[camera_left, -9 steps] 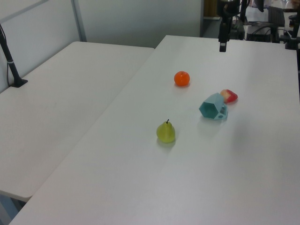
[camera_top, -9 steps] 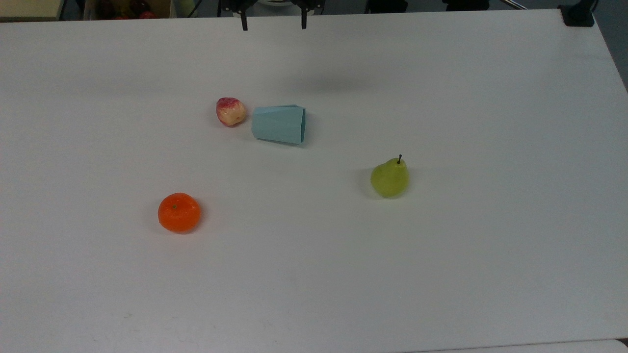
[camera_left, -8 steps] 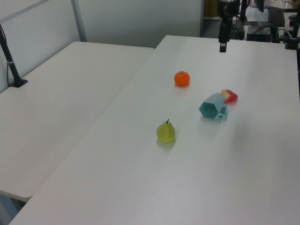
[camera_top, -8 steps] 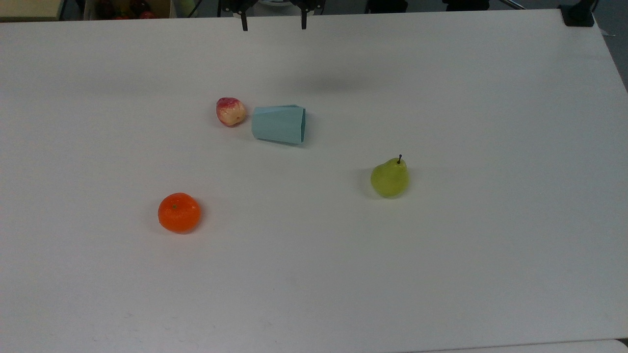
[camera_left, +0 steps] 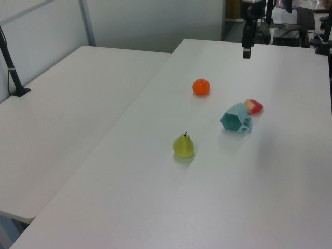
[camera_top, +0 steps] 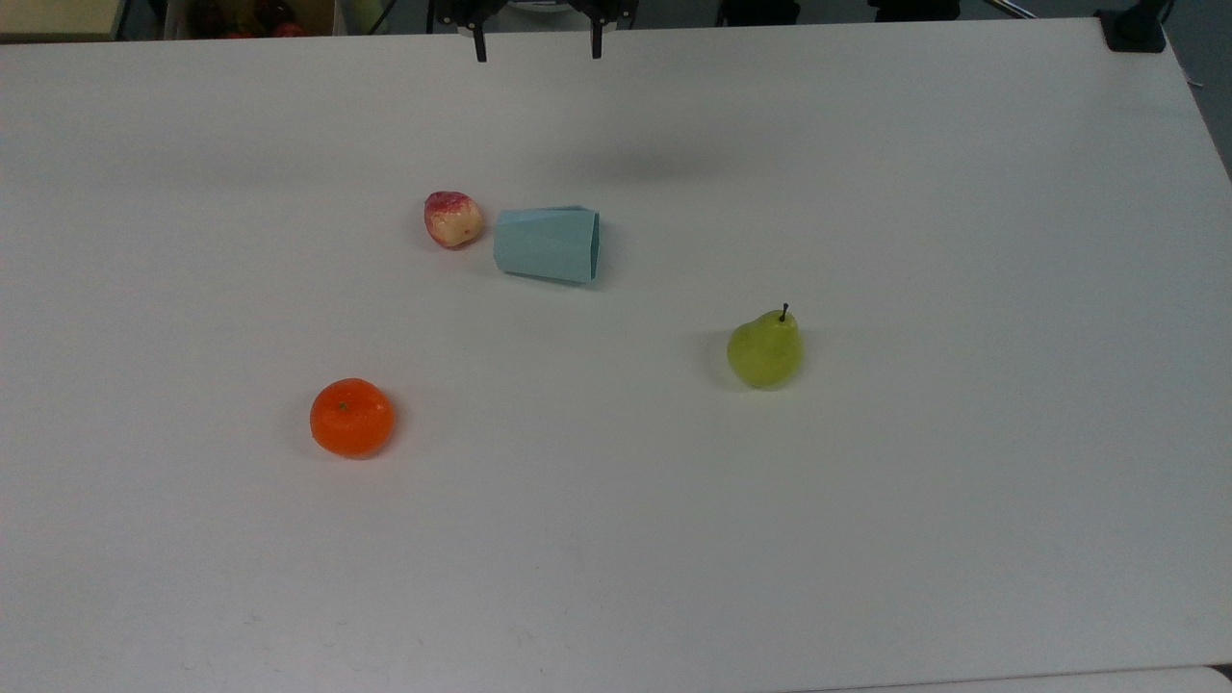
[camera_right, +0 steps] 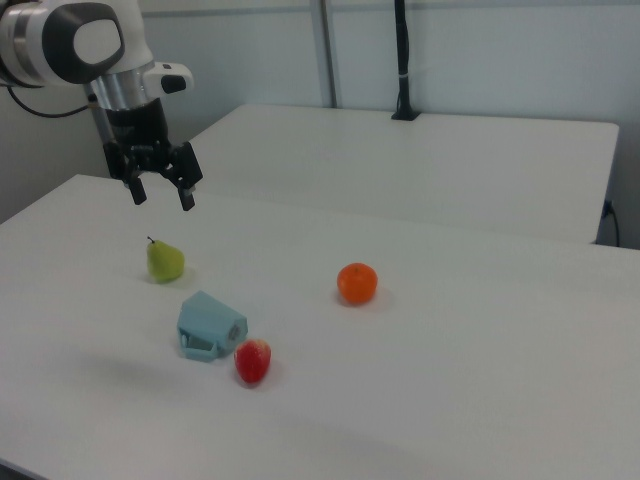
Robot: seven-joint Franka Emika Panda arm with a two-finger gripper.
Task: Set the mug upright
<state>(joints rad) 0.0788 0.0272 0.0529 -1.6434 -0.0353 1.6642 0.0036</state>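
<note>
Below the gripper (camera_right: 160, 195) and well apart from it: mug (camera_right: 209, 326) on its side on the white table (camera_right: 480, 340), open rim away from strawberry (camera_right: 252, 360) lying just beside its base. Fingers spread wide, holding nothing, raised over the table. Pear (camera_right: 165, 261) and orange (camera_right: 357, 283) further out.

The arm (camera_right: 70, 40) is white and rounded, with a grey cap on its joint and a silver ring at the wrist. Below sits a black gripper (camera_right: 160, 197) with two thin dark fingers (camera_right: 186, 196), spread apart.
</note>
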